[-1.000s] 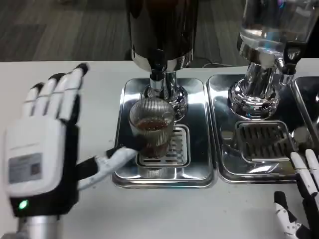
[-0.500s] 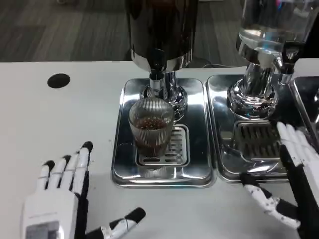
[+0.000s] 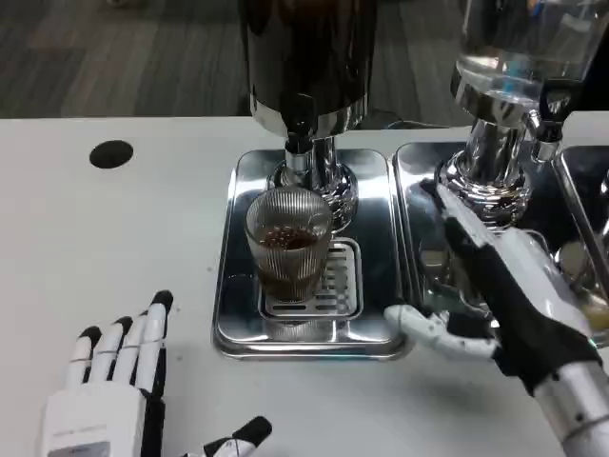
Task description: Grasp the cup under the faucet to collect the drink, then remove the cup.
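Two robot hands free, cup under the faucet

One ribbed glass cup (image 3: 288, 243) stands on the grate of the left steel drip tray (image 3: 238, 286), directly below the faucet (image 3: 300, 133) of the dark dispenser (image 3: 309, 57). A brown drink fills its lower part.

The left robot hand (image 3: 114, 390) lies low on the white worktop (image 3: 95, 238), well apart from the cup and to its near left, fingers spread and holding nothing. The right robot hand (image 3: 495, 286) reaches across the second drip tray (image 3: 419, 324), fingers extended and apart, empty; its thumb tip lies just beside the near right corner of the cup's tray, not touching the cup.

A black round spot (image 3: 111, 153) marks the worktop at far left. Dark grey flooring (image 3: 114, 57) shows beyond the worktop. On the right tray stands a clear dispenser (image 3: 514, 57) on a chrome base.
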Controlling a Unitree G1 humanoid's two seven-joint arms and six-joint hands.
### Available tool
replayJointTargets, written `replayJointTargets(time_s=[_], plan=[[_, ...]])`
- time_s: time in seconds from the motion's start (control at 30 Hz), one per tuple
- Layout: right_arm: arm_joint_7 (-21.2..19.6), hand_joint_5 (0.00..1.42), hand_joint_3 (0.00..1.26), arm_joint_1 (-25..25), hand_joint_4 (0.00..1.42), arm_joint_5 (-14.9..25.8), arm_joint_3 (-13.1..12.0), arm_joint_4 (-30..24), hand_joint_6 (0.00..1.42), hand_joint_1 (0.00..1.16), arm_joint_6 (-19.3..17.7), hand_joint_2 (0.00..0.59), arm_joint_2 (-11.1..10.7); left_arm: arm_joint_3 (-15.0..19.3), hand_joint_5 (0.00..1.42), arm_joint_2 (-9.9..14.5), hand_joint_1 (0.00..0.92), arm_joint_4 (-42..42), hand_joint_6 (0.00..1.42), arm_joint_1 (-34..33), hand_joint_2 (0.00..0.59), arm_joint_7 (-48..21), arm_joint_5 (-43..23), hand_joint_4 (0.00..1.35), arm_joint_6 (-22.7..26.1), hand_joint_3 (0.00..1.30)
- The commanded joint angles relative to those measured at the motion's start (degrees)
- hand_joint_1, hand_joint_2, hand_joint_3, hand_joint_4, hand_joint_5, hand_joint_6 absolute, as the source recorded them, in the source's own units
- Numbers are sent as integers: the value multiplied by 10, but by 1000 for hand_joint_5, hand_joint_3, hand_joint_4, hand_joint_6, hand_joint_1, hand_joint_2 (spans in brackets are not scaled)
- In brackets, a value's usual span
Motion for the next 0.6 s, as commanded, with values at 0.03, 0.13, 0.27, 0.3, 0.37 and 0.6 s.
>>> replayJointTargets(time_s=[0.03, 0.13, 0.27, 0.3, 0.37, 0.6], plan=[[17, 0, 0, -39, 0, 5, 8, 31, 3, 583, 25, 182, 19, 8, 120, 7, 0, -5, 80, 16, 93, 18, -11, 0, -2, 12], [38, 0, 0, -79, 0, 11, 18, 59, 0, 562, 36, 168, 31, 13, 123, 12, 0, -4, 80, 21, 96, 25, -22, 0, -7, 15], [50, 0, 0, -121, 0, 8, 32, 92, 0, 543, 51, 153, 50, 17, 126, 16, 0, -4, 79, 23, 102, 29, -31, 0, -8, 25], [50, 0, 0, -128, 0, 8, 34, 101, 0, 540, 53, 150, 52, 18, 126, 16, 0, -4, 79, 25, 101, 31, -33, 0, -9, 25], [50, 0, 0, -139, 0, 12, 36, 119, 0, 536, 54, 150, 59, 19, 127, 18, 0, -2, 79, 26, 101, 35, -37, 0, -12, 26], [39, 0, 0, -170, 0, 15, 42, 158, 0, 510, 57, 147, 91, 25, 138, 20, 0, 1, 79, 28, 102, 37, -46, 0, -16, 44]])
